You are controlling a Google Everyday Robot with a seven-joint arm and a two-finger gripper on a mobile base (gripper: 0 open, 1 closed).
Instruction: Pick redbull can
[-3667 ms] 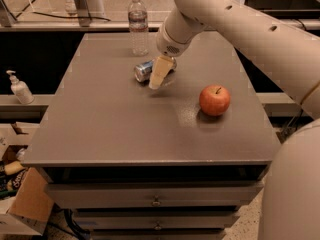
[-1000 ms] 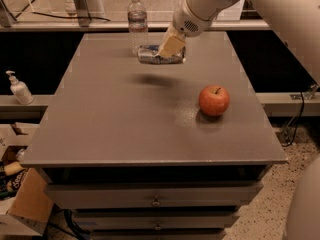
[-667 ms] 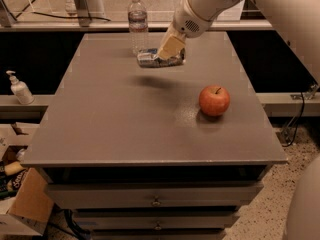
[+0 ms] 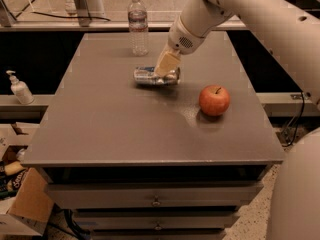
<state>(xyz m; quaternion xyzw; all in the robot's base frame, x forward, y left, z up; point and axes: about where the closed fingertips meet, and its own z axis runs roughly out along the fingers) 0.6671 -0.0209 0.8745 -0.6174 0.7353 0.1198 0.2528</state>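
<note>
Lower now than a moment ago, the redbull can has come down with the gripper from its raised spot near the water bottle. It now sits close over the table, its shadow tight beneath it. I cannot tell whether it touches the top.

From the one camera view, the can lies on its side, long axis running left to right, in the far middle of the tabletop. The gripper comes down on it from the upper right. One beige finger crosses the can's right half, and the jaws are closed narrowly around the can's body, holding it. The white arm sweeps in from the far right corner and fills that side of the scene.

A red apple stands upright on the table, nearer and to the right of the can, apart from it and in the same place as before. The clear water bottle stands upright at the far edge, just left of the can's line and well clear of it.

Below the tabletop is a drawer front with a small knob. Off to the left, a white pump bottle stands on a low ledge, and a cardboard box sits on the floor near the table's left corner.
</note>
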